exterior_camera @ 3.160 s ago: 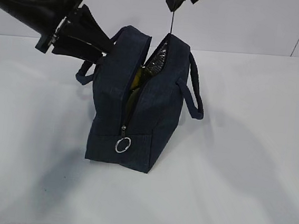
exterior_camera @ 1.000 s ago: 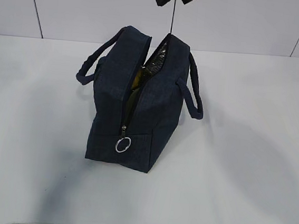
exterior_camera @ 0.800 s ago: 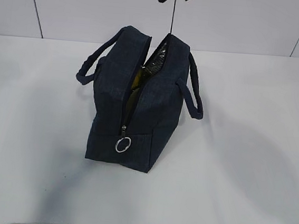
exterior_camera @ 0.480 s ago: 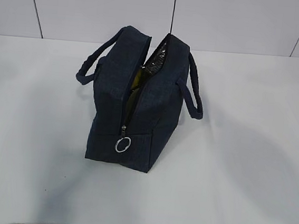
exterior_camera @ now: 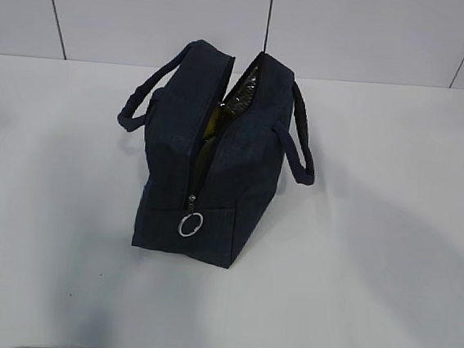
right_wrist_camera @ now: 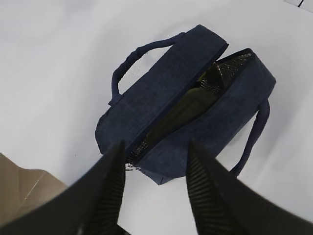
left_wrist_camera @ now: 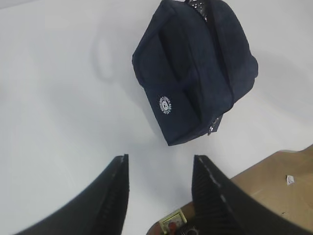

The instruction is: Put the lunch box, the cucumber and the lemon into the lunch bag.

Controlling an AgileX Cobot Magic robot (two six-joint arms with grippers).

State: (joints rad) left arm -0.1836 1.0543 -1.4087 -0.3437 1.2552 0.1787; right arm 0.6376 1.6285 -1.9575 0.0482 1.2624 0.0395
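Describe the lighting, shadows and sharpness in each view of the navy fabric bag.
Exterior view: even, soft light; the dark navy fabric lunch bag is sharp and casts a faint shadow on the white table. Left wrist view: the open left pincer looms dark and blurred at the frame's bottom. Right wrist view: the silver foil lining glints; the open right pincer is soft.

Lunch bag (exterior_camera: 233, 162) dark navy, silver foil lining (right_wrist_camera: 230, 68), white round logo (left_wrist_camera: 166, 104) on side, silver ring pull (exterior_camera: 190, 225). Dark olive-green inside below right gripper (right_wrist_camera: 155, 196). Table (exterior_camera: 388, 263) white. Gripper fingers (left_wrist_camera: 110, 196) black, ridged.
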